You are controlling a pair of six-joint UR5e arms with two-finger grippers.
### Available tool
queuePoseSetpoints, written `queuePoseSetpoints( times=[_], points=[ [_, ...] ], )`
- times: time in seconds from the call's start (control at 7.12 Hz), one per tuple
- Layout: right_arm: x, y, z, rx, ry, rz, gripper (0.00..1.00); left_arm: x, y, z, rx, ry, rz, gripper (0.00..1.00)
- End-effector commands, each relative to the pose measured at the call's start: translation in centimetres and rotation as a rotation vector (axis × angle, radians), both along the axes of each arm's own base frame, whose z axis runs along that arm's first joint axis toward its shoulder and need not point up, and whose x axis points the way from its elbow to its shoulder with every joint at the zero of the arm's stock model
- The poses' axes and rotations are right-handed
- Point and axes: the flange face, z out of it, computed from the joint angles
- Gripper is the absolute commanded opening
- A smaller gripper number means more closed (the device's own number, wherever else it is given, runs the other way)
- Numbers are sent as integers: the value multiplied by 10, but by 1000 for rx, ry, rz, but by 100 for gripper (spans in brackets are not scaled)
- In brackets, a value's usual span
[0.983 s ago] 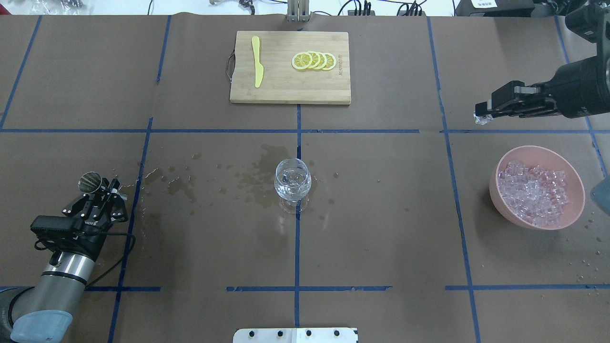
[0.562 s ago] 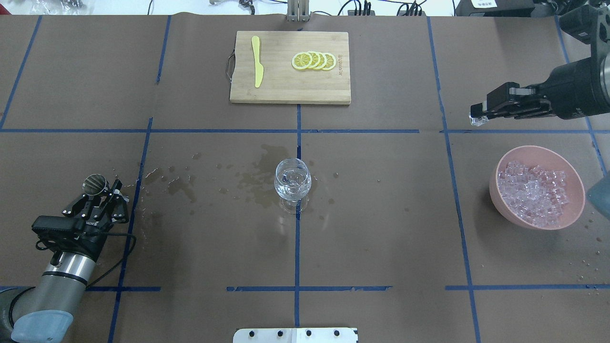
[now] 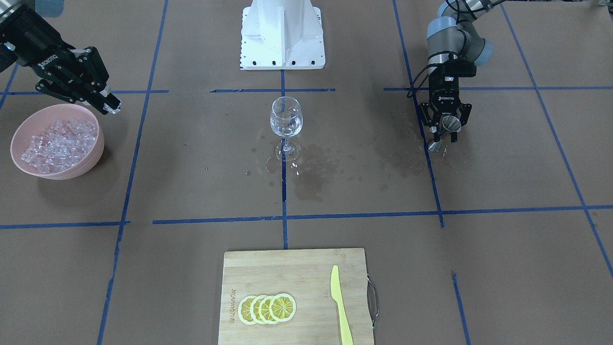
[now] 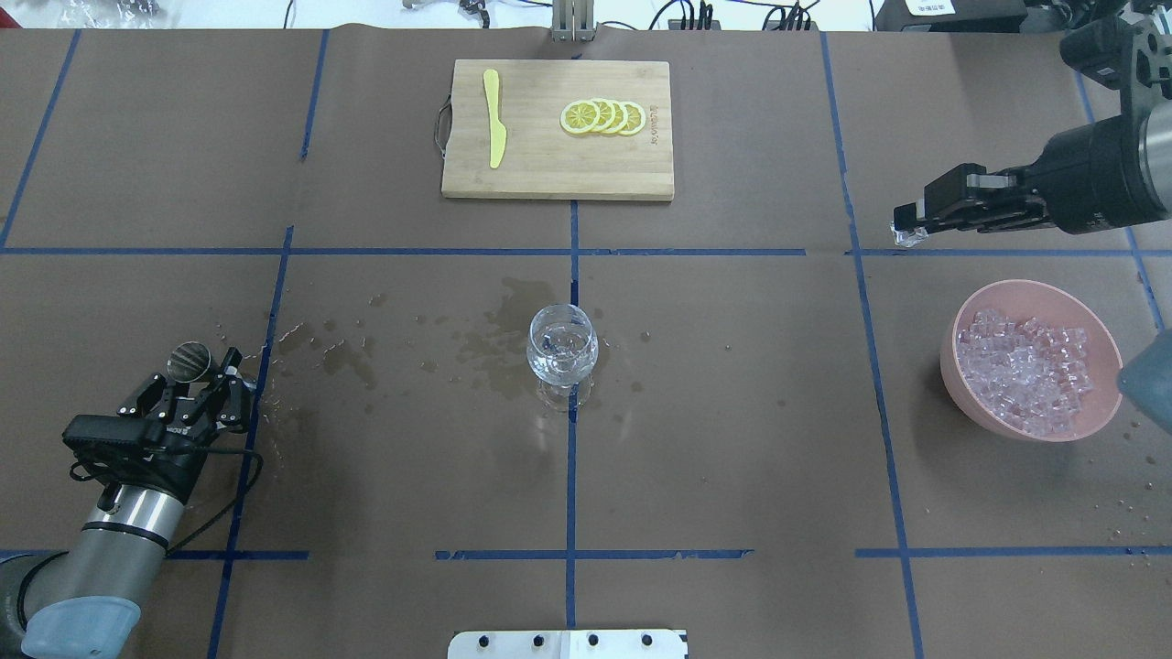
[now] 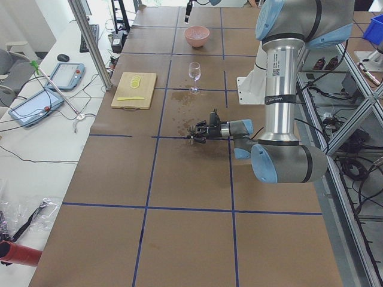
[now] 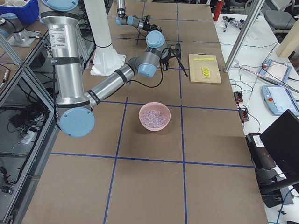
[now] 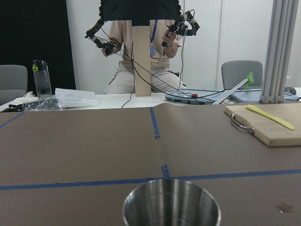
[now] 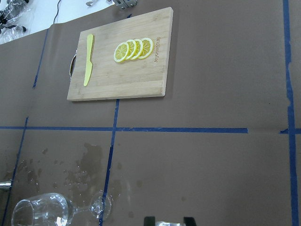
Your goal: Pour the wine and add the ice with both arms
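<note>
Pinching ice cube [image 4: 907,241], right tool [image 4: 910,228] tilted downward | left tool [image 4: 198,370] opening around cup [image 4: 189,359]

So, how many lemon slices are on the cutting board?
4: the lemon slices overlap in one row on the cutting board, apart from the yellow knife.

The left arm [image 4: 114,542] and right arm [image 6: 112,79] were silver-grey tubes with light-blue joint caps. The left gripper [image 3: 443,134] and right gripper [image 3: 113,108] were black (white ROBOTIQ lettering).

Left gripper [image 4: 197,366]: low, level, opening around metal cup [image 4: 189,359].
Right gripper [image 4: 908,229]: raised, tilted downward, pinching ice cube [image 4: 906,241].
</note>
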Motion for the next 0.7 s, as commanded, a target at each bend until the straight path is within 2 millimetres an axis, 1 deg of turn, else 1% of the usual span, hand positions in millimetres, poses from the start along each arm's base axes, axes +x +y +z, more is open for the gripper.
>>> queuePoseSetpoints(
  times=[0.0, 0.14, 0.28, 0.42, 0.56],
  points=[
    [-2, 1, -1, 1, 0, -4, 0, 1, 0, -3, -11, 9, 26, 100],
    [-4, 1, -4, 8, -4, -7, 0, 1, 0, -7, -23, 23, 55, 100],
    [-5, 0, -7, 13, -7, -8, 0, -4, 2, -17, -40, 39, 109, 100],
    [-8, 1, -8, 16, -8, -8, 0, -4, 4, -14, -51, 28, 129, 100],
    [-9, 1, -8, 18, -6, -7, 0, -17, 7, 5, -72, -25, 164, 100]
  ],
)
